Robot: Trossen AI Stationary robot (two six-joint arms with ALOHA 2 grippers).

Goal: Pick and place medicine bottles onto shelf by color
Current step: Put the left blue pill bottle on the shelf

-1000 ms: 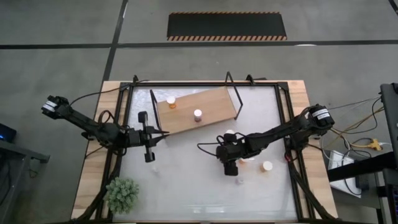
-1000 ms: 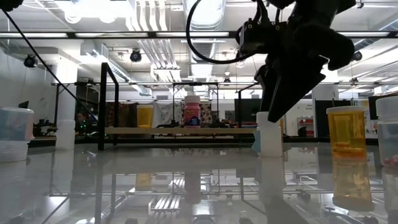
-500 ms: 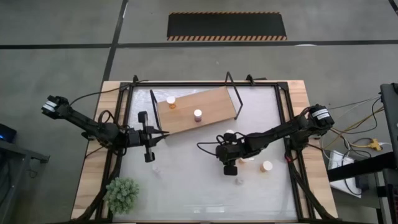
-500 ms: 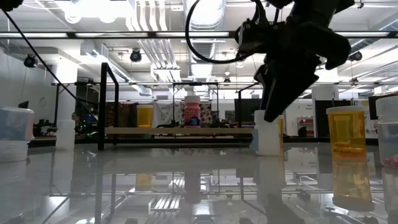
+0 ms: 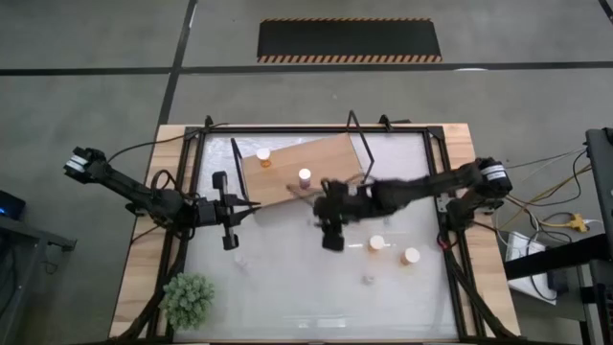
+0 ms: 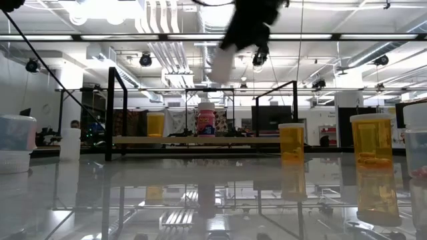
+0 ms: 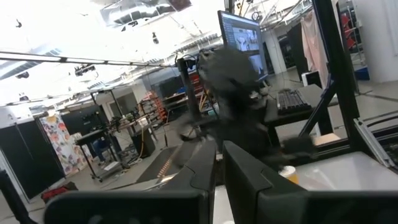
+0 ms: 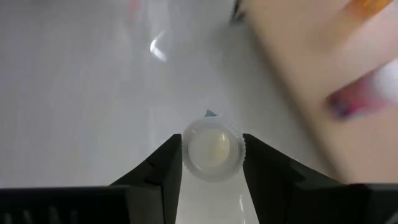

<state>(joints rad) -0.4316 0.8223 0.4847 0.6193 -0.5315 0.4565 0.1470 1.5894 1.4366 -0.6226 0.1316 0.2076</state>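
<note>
A: Starting from the high view, the right gripper (image 5: pixel 331 235) is seen near the front edge of the shelf (image 5: pixel 330 156), while the left gripper (image 5: pixel 229 237) is parked off the shelf's left end. A purplish bottle (image 5: pixel 305 176) and an orange bottle (image 5: pixel 263 157) are already stood on the board; two more orange bottles (image 5: pixel 376 244) are left on the table.

B: And the risk from there?

A: The purplish bottle is judged the likeliest to be clipped, since it is close to the incoming arm.

B: What is added by the low view?

A: The carried whitish bottle (image 6: pixel 221 63) is shown high above the board, gripped near its top. If it is let go from that height, it is expected to bounce or topple on the wood.

B: The left wrist view?

A: The left gripper's own fingers (image 7: pixel 242 180) are seen drawn almost together, with nothing between them. No hazard is read from that arm.

B: And the right wrist view?

A: The white cap (image 8: pixel 213 150) is seen clamped between the two fingers (image 8: pixel 160 168). It is a round, smooth thing held at two narrow contacts, so a slip or a tilt could be caused by a quick swing.
</note>
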